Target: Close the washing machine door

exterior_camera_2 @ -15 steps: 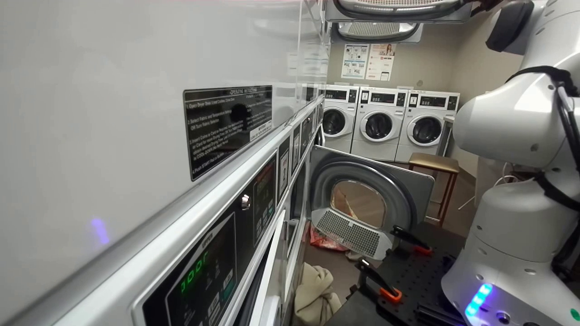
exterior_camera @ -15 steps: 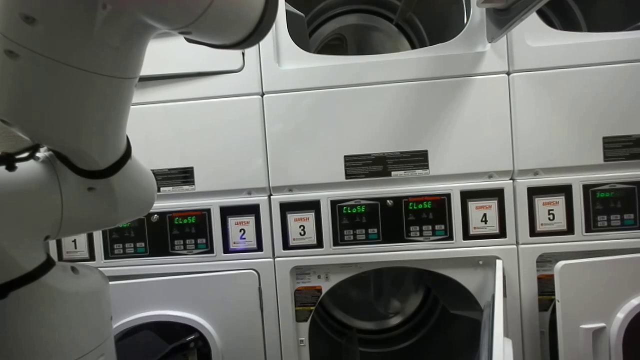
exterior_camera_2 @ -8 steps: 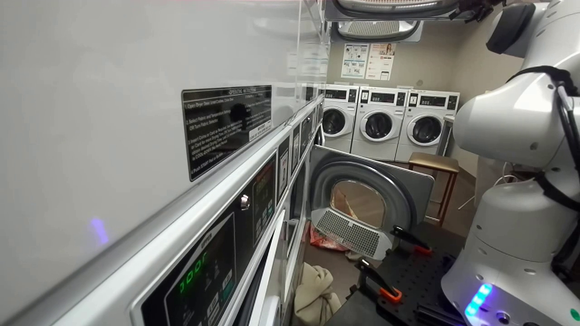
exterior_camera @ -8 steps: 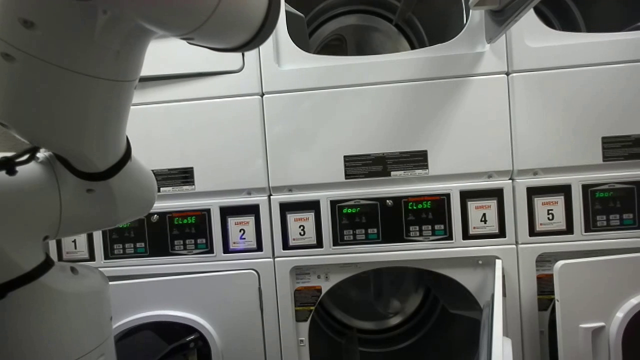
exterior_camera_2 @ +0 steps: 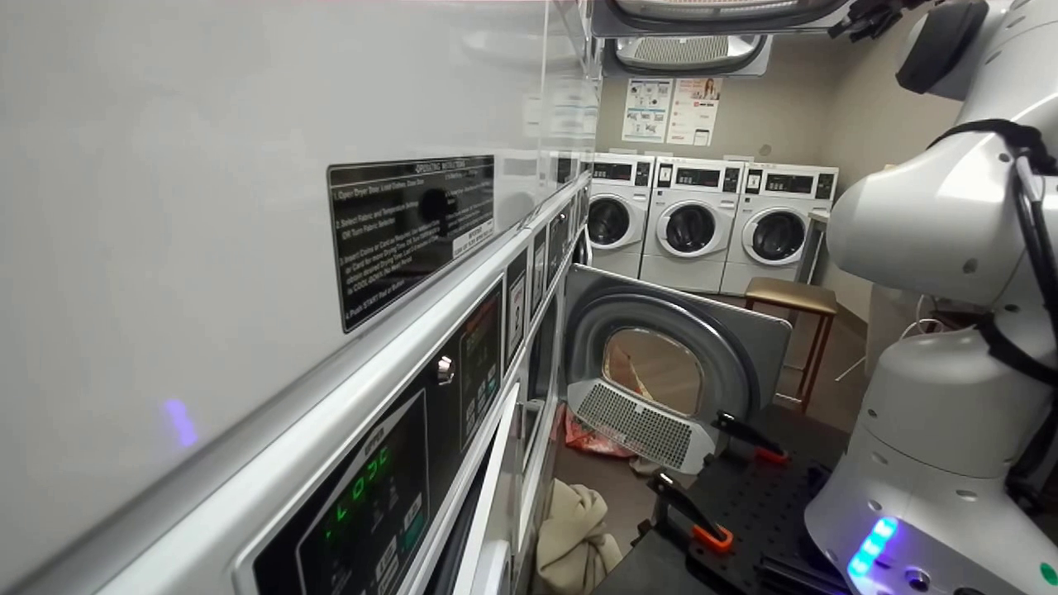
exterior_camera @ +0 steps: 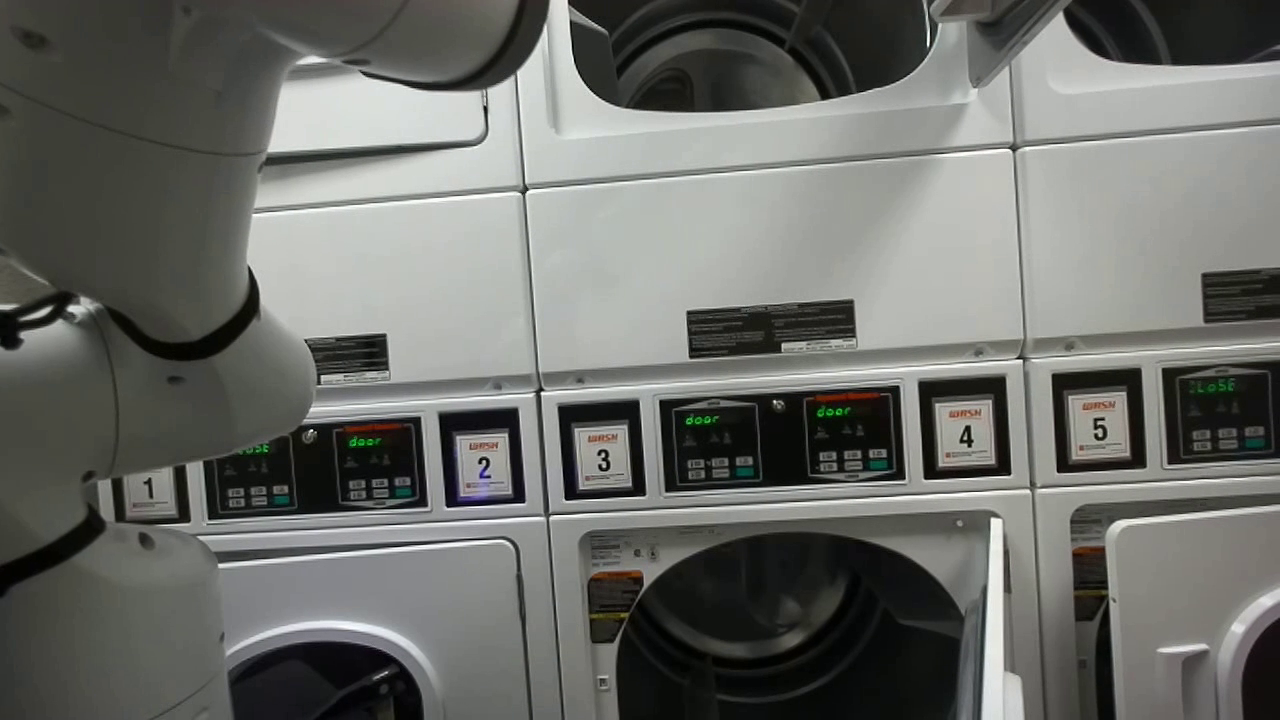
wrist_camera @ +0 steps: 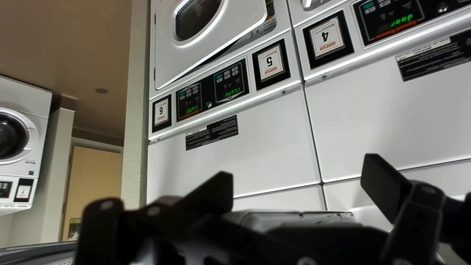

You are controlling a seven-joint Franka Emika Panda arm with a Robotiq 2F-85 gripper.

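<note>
The washing machine is the upper white unit [exterior_camera: 770, 240] with a dark steel drum mouth and a black label strip; its panel shows at the right of the wrist view [wrist_camera: 390, 117]. Its door stands open, swung out at the right of the mouth [exterior_camera: 1010, 42], mostly cut off by the frame top. In the other angle the door's grey inner side is at the top [exterior_camera_2: 727, 27]. My gripper [exterior_camera_2: 872, 18] is at the door's outer edge there. In the wrist view my gripper [wrist_camera: 298, 173] is open, with the door's edge [wrist_camera: 287, 217] between and below the fingers. Contact cannot be told.
Another open upper door [exterior_camera_2: 690, 58] hangs beyond. Below, an open lower door [exterior_camera_2: 674, 347] juts out, also seen edge-on [exterior_camera: 993, 620]. A black table with orange-black clamps [exterior_camera_2: 711, 537] is by the arm base. A stool [exterior_camera_2: 792, 296] and several washers stand behind.
The door has swung slightly left, towards its opening, in an exterior view. The gripper shows a little lower beside the door's outer edge than a second ago. The arm's upper links have shifted slightly.
</note>
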